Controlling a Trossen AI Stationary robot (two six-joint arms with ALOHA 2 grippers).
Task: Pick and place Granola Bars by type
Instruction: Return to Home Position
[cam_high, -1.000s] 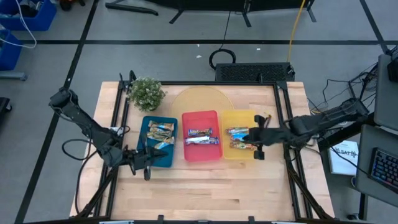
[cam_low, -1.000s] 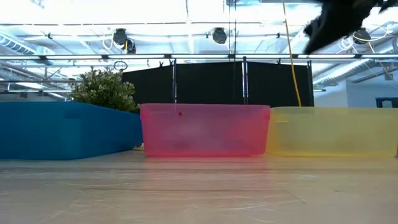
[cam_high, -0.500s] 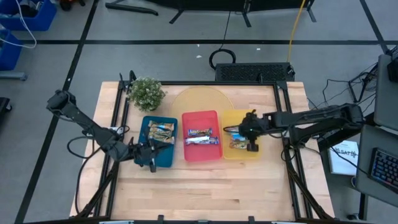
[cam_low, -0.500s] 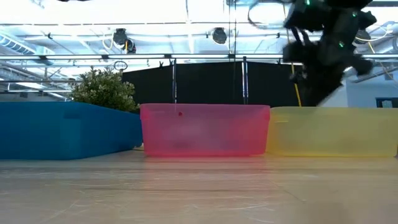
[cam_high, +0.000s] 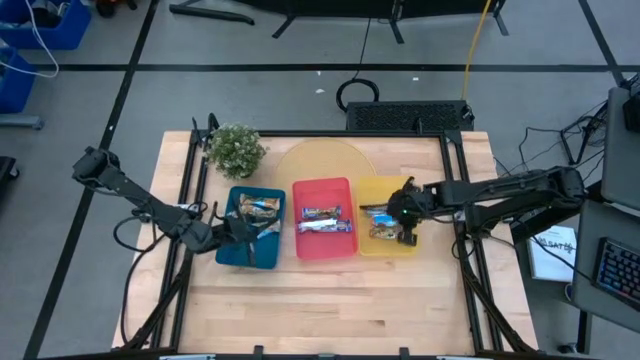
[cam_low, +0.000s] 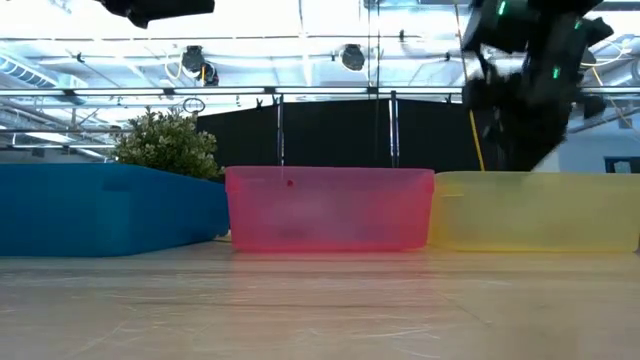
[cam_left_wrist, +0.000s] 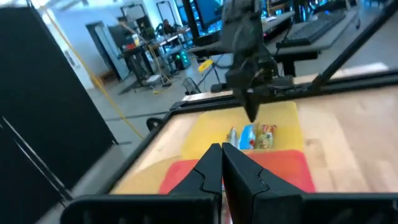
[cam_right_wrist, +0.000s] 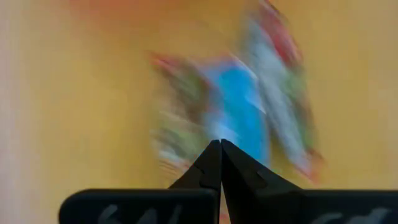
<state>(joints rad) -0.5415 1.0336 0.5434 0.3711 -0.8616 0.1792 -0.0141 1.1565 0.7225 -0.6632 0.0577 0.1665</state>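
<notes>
Bench wood is lying bare along the near edge. Beyond it three trays are sitting side by side: the blue tray on the left, the red tray in the middle and the yellow tray on the right, each holding Granola Bars. The left pincer is hovering over the near part of the blue tray, closed tip to tip and gripping nothing. The right pincer is hanging over the yellow tray, just above the blue-and-red-wrapped bars there, likewise pressed together with nothing in it. Farther back, a small potted plant is standing beyond the blue tray, and a pale round board is lying beyond the red one.
</notes>
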